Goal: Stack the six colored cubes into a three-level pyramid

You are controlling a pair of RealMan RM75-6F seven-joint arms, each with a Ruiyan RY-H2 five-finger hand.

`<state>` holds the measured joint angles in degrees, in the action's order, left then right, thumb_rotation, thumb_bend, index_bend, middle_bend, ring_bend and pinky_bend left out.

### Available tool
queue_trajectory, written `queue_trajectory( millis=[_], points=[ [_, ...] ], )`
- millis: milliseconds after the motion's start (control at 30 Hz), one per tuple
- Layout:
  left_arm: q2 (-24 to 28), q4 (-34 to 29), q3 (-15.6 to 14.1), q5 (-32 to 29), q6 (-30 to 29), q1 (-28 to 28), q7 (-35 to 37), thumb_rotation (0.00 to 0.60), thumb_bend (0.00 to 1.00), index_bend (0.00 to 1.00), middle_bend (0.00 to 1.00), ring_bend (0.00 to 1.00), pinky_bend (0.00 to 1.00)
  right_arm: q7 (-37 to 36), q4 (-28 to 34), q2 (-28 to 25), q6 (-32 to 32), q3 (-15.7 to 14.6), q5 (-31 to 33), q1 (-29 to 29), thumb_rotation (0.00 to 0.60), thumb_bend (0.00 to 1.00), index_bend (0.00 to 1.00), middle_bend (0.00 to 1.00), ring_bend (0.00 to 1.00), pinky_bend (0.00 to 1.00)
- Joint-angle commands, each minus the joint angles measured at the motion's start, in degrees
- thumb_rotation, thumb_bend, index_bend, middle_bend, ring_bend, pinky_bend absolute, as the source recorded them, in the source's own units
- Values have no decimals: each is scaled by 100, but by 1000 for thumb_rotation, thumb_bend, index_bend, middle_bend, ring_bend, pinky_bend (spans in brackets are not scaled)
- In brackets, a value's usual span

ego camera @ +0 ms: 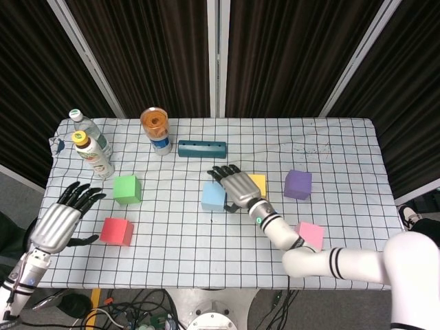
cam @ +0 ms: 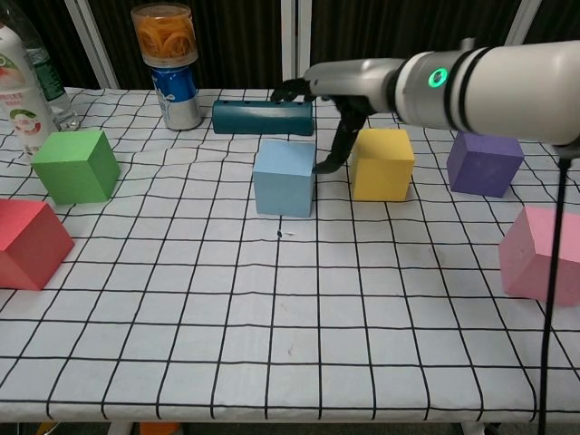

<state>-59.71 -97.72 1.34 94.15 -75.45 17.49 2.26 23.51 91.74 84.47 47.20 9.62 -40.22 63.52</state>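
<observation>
The right hand [ego camera: 239, 187] reaches over the middle of the table [ego camera: 344, 148], its dark fingers [cam: 328, 159] curved down at the right side of the light blue cube [cam: 285, 178] — touching its upper right edge or just clear of it, the views do not settle which; it lifts nothing. The blue cube sits flat on the cloth just left of the yellow cube [cam: 382, 163], its faces roughly square to the table's near edge; as a cube it shows no long axis. The purple cube [cam: 485, 162] stands further right, the pink cube [cam: 544, 254] nearer the front edge, the green cube [ego camera: 127, 189] and red cube [ego camera: 117, 231] well apart on the left. The left hand [ego camera: 60, 220] hovers just inside the table's left edge, fingers spread and empty. A black-gridded white cloth covers the table — dark curtains hang behind
</observation>
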Motion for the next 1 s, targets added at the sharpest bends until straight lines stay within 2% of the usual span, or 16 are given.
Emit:
queue_trajectory(
  millis=[33,200,400,500,667,867,1000],
  points=[
    [29,72,166,-110,342,313,231,600,40,166,123,67,26,-587,1042,-1230,846,-216,-1260,-925,600,176,0,2,0,0],
    [-57,123,444,-477,1016,830,287,600,36,165,123,67,26,-1152,1523,-2234,1572,-547,-2318,-1793,600,176,0,23,0,0],
    [-440,480,731,-1300,2060,1496,-181,600,34,166,123,67,27,-1723,1712,-2933,2401,-801,-3168,-2667,600,176,0,32,0,0],
    [-665,678,803,-1844,2440,1713,-576,600,36,164,121,67,32,-1890,1707,-3094,2618,-879,-3423,-2959,600,176,0,32,0,0],
    [-968,913,852,-2819,2709,1891,-1226,600,38,143,101,67,34,-2100,1664,-3210,2710,-895,-3680,-3229,600,176,0,32,0,0],
    [-1231,1046,766,-3472,2824,2017,-1655,600,36,141,100,67,39,-2295,1633,-3211,2722,-787,-3834,-3388,600,176,0,32,0,0],
    [-1431,1228,726,-3840,2831,2133,-1952,600,42,143,116,100,107,-2431,1584,-3211,2721,-712,-3923,-3468,600,176,0,32,0,0]
  ],
)
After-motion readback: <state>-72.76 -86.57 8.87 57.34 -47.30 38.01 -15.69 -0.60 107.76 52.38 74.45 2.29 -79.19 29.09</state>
